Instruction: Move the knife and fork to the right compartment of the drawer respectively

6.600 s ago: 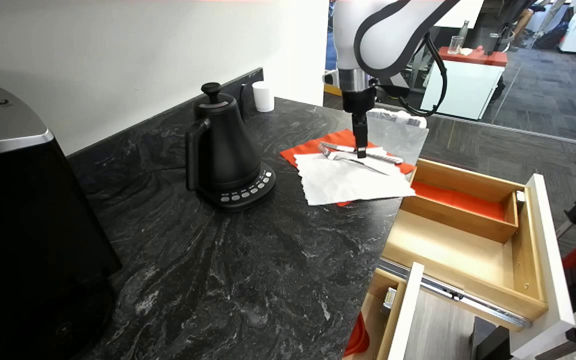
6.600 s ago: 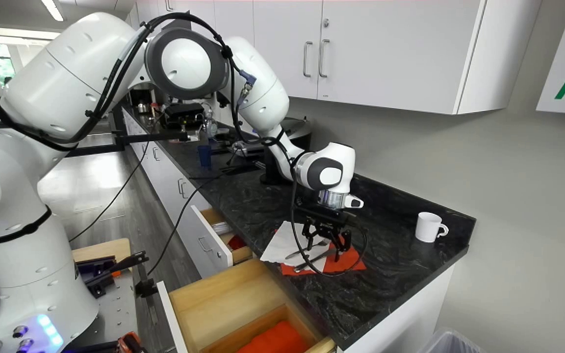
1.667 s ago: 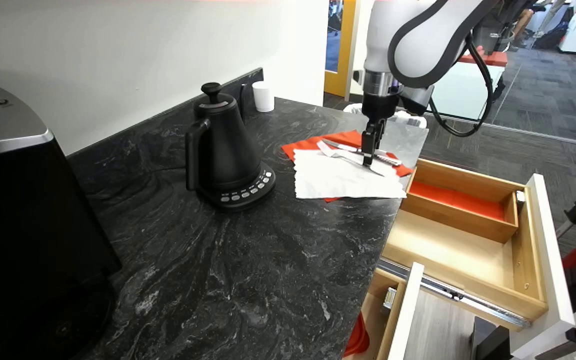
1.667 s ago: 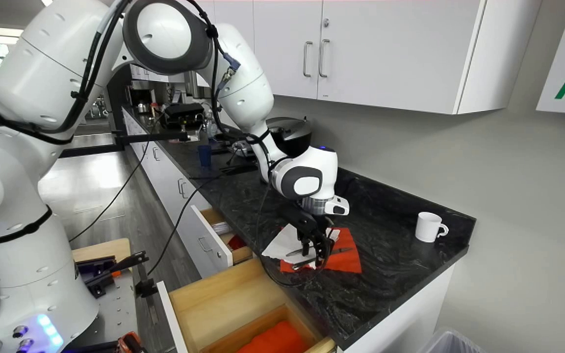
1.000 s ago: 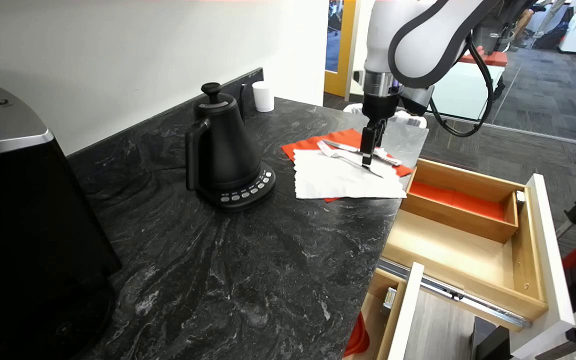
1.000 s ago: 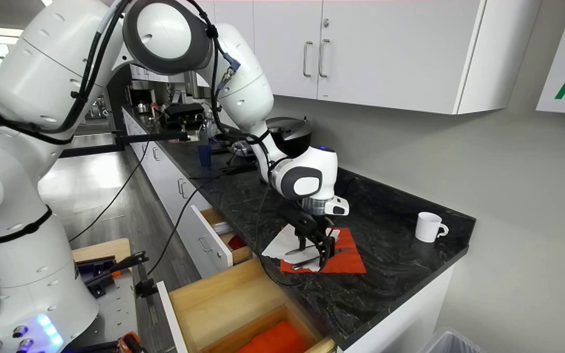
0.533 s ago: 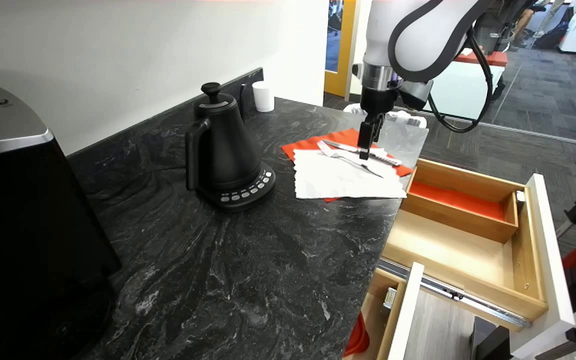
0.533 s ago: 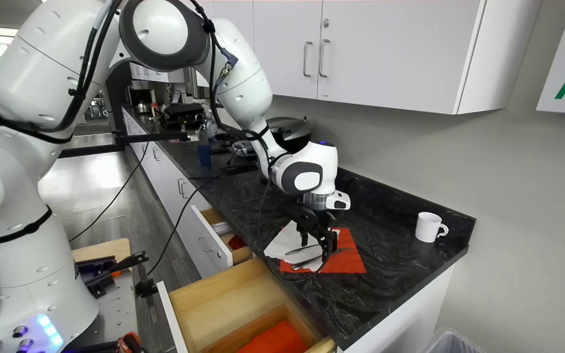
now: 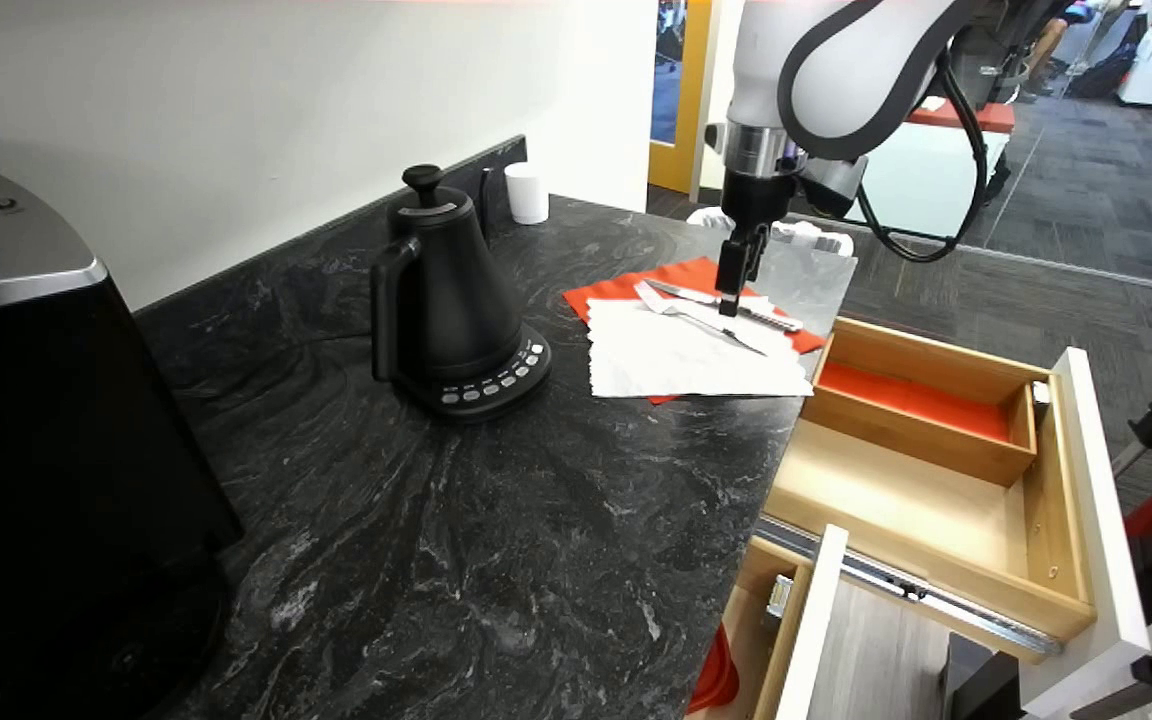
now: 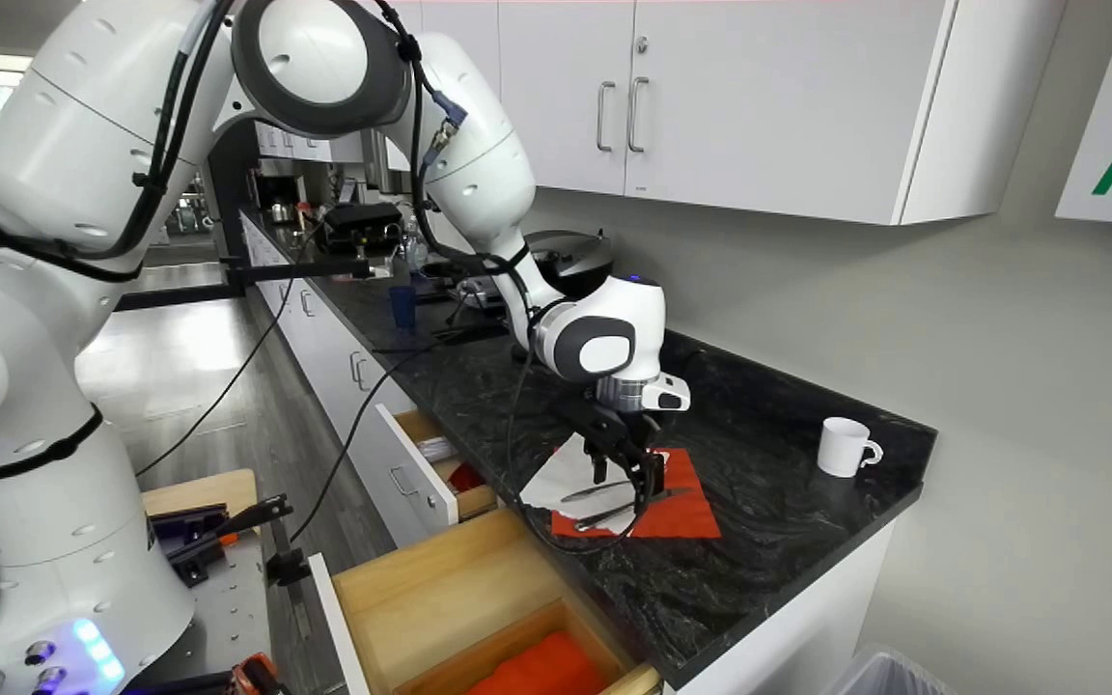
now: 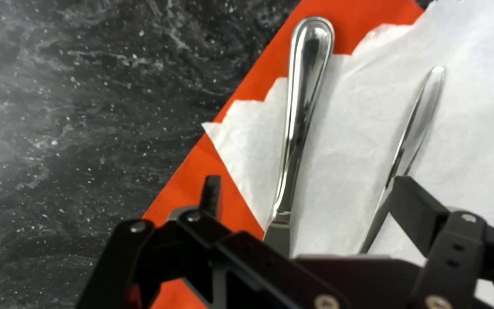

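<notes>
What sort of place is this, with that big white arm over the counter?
Most likely a kitchen area, perhaps in a workplace: a black kettle and a white mug stand on the counter, and white cabinets hang above it.

Gripper [image 11: 311,201] pointing down, its fingers [image 11: 418,212] spread, beneath a bent arm [image 10: 102,125].
Directly above the gripper sits the white wrist [image 10: 604,333], a silvery collar [image 9: 758,152] just beneath it. Higher and well away from the gripper is the elbow [image 10: 319,58], the forearm [image 10: 479,174] sloping from there down toward the wrist. The base [image 10: 64,560], farther still from the gripper, shows pale lights lit. At the gripper itself, both black fingers stand well apart.
</notes>
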Robot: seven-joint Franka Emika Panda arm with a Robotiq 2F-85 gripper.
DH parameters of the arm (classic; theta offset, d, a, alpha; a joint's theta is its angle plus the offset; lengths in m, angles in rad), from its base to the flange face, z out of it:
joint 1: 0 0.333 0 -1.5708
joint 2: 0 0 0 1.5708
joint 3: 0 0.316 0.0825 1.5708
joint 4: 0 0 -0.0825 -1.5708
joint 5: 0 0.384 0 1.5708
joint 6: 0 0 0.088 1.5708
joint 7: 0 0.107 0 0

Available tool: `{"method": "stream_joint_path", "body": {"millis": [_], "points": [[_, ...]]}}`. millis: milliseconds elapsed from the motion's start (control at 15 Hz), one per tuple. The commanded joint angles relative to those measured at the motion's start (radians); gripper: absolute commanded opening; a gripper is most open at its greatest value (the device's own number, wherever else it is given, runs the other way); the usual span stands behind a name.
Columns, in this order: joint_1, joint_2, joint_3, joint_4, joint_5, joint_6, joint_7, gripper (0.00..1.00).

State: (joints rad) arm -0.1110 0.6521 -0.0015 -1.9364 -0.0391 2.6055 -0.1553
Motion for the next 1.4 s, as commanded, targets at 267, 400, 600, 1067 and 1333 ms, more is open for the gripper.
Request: {"method": "stream_joint_path", "body": {"millis": [267,400,600,1067,1333], "points": [[0.001,-0.021,-0.008,-0.029,-0.008,-0.014,-0.011,1.00],[0.001,-0.017,-0.010,-0.028,-0.008,-0.016,-0.011,1.00],[-0.002,-0.015,-0.008,-0.028,-0.007,-0.015,-0.016,0.75],[-0.007,-0.016,-0.004,-0.029,-0.005,-0.016,-0.027,0.34],[-0.009,-0.021,-0.001,-0.034,-0.003,-0.015,-0.034,0.08]]}}
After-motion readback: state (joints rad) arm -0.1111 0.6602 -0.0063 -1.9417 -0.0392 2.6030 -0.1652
